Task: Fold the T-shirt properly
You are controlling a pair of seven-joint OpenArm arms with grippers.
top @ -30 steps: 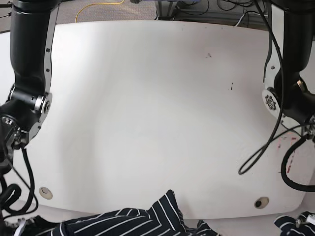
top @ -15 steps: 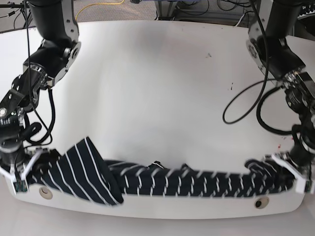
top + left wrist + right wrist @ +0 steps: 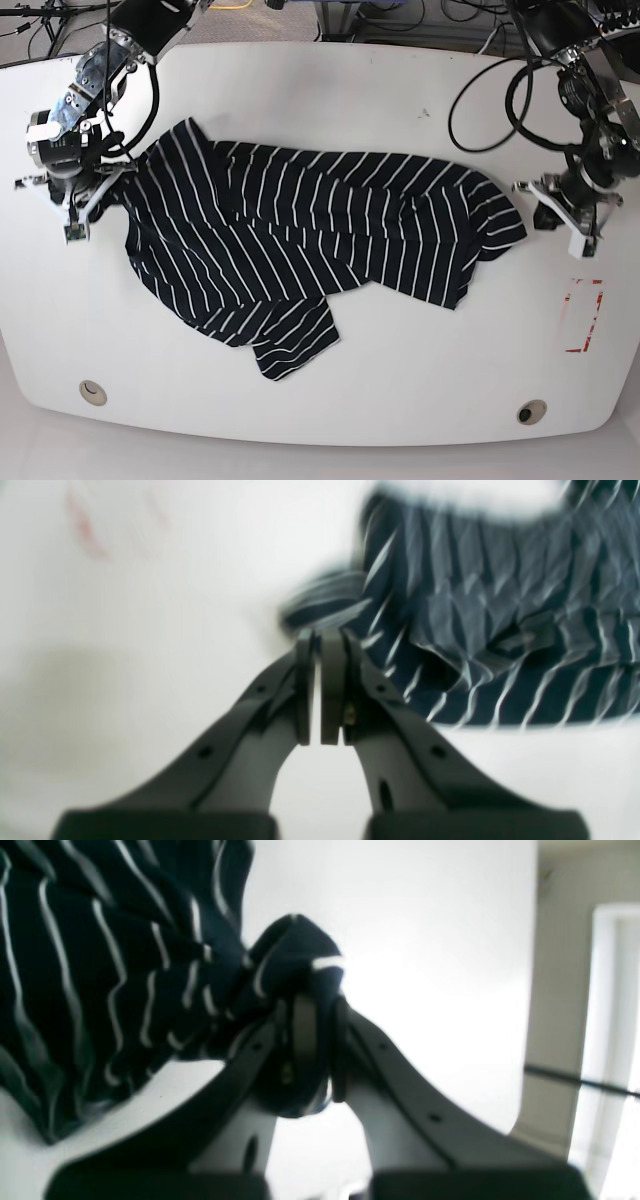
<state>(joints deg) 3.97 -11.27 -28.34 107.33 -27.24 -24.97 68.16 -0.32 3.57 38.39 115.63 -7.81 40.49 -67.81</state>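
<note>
The white worktop (image 3: 400,380) is seen from above, with the T-shirt (image 3: 300,240) spread across its middle, from near the left edge to short of the right edge. The garment lies crumpled, a flap of it reaching towards the front edge, while the far edge and both front corners are left bare. A red mark (image 3: 582,315) is seen on the worktop near the right edge.

The right arm is bent down from the far left corner, and the right gripper (image 3: 75,205) is held raised at the left edge, against the shirt's left end. In the right wrist view, the fingers (image 3: 302,1035) are seen pressed together on a bunched fold of striped cloth.

The left arm is brought down from the far right corner, and the left gripper (image 3: 560,215) is held near the right edge, just beside the shirt's right sleeve. In the left wrist view, its fingers (image 3: 332,680) are seen nearly pressed together with a thin bare gap between them; no cloth is seen between them, and the T-shirt lies just beyond and to the right of the tips.
</note>
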